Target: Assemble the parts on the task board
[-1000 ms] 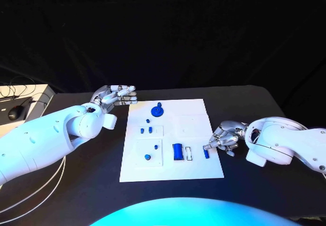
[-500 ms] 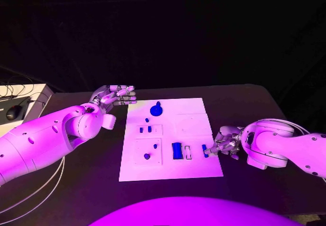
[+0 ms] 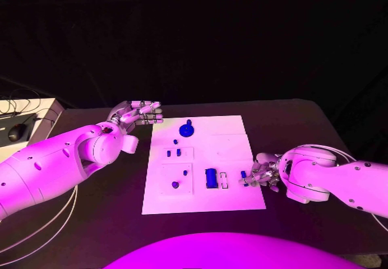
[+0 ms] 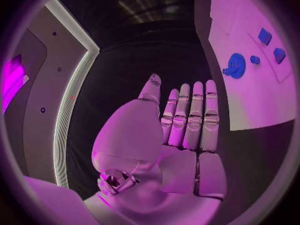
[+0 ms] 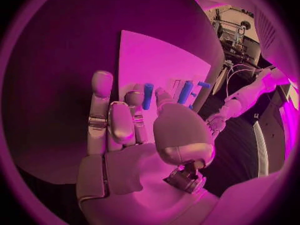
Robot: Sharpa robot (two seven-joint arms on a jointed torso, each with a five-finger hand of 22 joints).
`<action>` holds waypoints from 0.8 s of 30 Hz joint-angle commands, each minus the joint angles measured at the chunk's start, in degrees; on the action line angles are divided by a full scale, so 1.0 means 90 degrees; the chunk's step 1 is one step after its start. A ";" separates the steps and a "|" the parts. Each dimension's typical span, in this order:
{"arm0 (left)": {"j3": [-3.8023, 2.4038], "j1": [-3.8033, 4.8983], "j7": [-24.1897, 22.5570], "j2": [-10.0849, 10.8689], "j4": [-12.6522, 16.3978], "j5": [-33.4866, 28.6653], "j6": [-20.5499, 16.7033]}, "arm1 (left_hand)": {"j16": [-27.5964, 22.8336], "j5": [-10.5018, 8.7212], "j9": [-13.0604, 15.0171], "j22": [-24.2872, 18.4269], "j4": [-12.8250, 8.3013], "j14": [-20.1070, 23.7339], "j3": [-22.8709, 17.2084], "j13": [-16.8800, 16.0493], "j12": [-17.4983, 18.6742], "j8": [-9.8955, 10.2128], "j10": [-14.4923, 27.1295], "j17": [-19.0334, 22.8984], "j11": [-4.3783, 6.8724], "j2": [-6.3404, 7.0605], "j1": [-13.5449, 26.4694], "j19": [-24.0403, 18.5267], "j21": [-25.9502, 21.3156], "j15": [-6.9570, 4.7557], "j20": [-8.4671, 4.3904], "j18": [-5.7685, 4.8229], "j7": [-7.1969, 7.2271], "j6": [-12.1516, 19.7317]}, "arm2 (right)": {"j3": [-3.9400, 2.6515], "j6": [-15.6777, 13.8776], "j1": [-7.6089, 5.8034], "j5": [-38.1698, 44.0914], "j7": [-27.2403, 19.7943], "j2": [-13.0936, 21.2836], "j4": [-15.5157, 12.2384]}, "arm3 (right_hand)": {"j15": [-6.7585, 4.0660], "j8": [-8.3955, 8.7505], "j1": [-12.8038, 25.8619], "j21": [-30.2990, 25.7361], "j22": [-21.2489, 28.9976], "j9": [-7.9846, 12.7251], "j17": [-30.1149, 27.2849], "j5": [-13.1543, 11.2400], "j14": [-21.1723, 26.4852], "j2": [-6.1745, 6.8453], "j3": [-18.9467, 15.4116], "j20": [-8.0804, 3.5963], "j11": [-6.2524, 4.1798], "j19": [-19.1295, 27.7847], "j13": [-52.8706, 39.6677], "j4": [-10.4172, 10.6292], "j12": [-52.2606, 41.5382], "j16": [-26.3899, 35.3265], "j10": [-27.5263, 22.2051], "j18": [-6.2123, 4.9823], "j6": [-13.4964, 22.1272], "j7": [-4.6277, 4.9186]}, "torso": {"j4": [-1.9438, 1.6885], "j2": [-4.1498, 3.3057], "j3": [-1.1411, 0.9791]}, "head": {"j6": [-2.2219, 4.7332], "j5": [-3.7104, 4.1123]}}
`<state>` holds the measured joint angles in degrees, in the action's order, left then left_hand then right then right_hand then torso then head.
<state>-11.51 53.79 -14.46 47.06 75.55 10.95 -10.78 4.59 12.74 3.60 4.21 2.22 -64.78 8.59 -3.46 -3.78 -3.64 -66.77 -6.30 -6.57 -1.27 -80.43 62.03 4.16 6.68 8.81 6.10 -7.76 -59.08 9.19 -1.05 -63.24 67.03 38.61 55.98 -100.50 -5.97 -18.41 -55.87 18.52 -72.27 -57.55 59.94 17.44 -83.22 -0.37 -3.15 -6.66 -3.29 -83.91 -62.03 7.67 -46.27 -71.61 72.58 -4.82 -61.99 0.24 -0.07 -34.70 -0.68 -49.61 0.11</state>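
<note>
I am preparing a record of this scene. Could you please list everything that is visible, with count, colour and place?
task board: one, white, middle of the table.
round part: one, blue, far end of the board.
small parts: two, blue, side by side in the left column of the board.
long part: one, blue, near middle of the board.
slim part: one, blue, at the right hand's fingers.
table: one, black, under the board.
left hand: silver, beside the board's far left corner, holding nothing.
right hand: silver, at the board's right edge.

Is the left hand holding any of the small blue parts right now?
No, the left hand is empty, its fingers straight and together, beside the white task board.
</note>
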 commanded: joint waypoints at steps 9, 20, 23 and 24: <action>-0.0001 -0.0010 -0.0053 0.0021 0.0023 -0.0020 0.0112 | 0.0011 0.0004 -0.0005 -0.0004 0.0018 0.0048 -0.0025 0.0000 0.0026 0.0006 0.0019 -0.0008 -0.0050 -0.0041 -0.0008 -0.0056 -0.0002 0.0013 0.0010 -0.0040 -0.0024 0.0014 | 0.0011 -0.0172 0.0042 0.0603 0.0110 -0.0101 0.0091 | -0.0042 0.0049 -0.0003 0.0035 0.0000 -0.0032 0.0027 0.0060 -0.0001 -0.0007 0.0018 -0.0039 -0.0001 -0.0277 -0.0020 -0.0016 -0.0011 -0.0041 0.0009 0.0122 0.0036 -0.0004 | 0.0000 -0.0003 0.0000 | -0.0018 -0.0008; -0.0001 -0.0010 -0.0034 0.0035 0.0034 -0.0021 0.0101 | 0.0013 0.0003 -0.0005 -0.0004 0.0019 0.0048 -0.0030 -0.0001 0.0025 0.0006 0.0023 -0.0009 -0.0051 -0.0047 -0.0014 -0.0055 -0.0001 0.0014 0.0010 -0.0038 -0.0035 0.0023 | 0.0016 -0.0041 0.0056 0.0688 0.0014 -0.0252 0.0197 | -0.0034 0.0074 -0.0131 -0.0005 0.0020 -0.0092 0.0029 0.0163 0.0003 -0.0119 0.0073 -0.0032 0.0013 -0.0269 -0.0020 -0.0296 -0.0006 -0.0032 -0.0043 0.0121 0.0067 0.0011 | 0.0003 0.0001 0.0000 | -0.0034 -0.0025; -0.0001 -0.0010 -0.0018 0.0042 0.0038 -0.0022 0.0095 | 0.0013 0.0003 -0.0005 -0.0004 0.0019 0.0048 -0.0030 -0.0001 0.0025 0.0006 0.0023 -0.0009 -0.0051 -0.0047 -0.0014 -0.0055 -0.0001 0.0014 0.0010 -0.0038 -0.0035 0.0023 | 0.0021 0.0030 0.0082 0.0692 -0.0014 -0.0280 0.0240 | -0.0036 0.0082 -0.0248 -0.0019 0.0021 -0.0096 0.0031 0.0385 0.0004 -0.0169 0.0144 -0.0031 0.0010 -0.0265 -0.0013 -0.0458 0.0002 -0.0031 -0.0059 0.0121 0.0082 0.0011 | 0.0001 -0.0001 0.0002 | -0.0037 -0.0026; -0.0001 -0.0010 -0.0012 0.0045 0.0039 -0.0022 0.0092 | 0.0013 0.0003 -0.0005 -0.0004 0.0019 0.0048 -0.0030 -0.0001 0.0025 0.0006 0.0023 -0.0009 -0.0051 -0.0047 -0.0014 -0.0055 -0.0001 0.0014 0.0010 -0.0038 -0.0035 0.0023 | 0.0023 0.0055 0.0092 0.0692 -0.0022 -0.0286 0.0252 | -0.0036 0.0086 -0.0291 -0.0023 0.0021 -0.0096 0.0033 0.0423 0.0004 -0.0199 0.0176 -0.0031 0.0007 -0.0264 -0.0013 -0.0518 -0.0001 -0.0032 -0.0060 0.0121 0.0088 0.0010 | 0.0000 -0.0003 0.0002 | -0.0041 -0.0028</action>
<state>-11.50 53.77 -14.37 47.45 75.76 10.93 -10.76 4.59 12.73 3.60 4.21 2.22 -64.59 8.59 -3.46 -3.78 -3.64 -66.55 -6.31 -6.78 -1.27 -80.44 61.83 4.16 6.87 9.01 6.11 -7.76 -59.08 9.07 -2.13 -62.94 72.23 38.58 53.53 -98.75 -5.96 -18.05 -58.03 18.60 -72.13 -58.51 60.17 20.92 -83.21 -2.33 -1.67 -6.65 -3.15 -83.90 -62.20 3.30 -46.26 -71.61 72.44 -4.83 -61.78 0.37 -0.05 -34.69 -0.67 -49.92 -0.12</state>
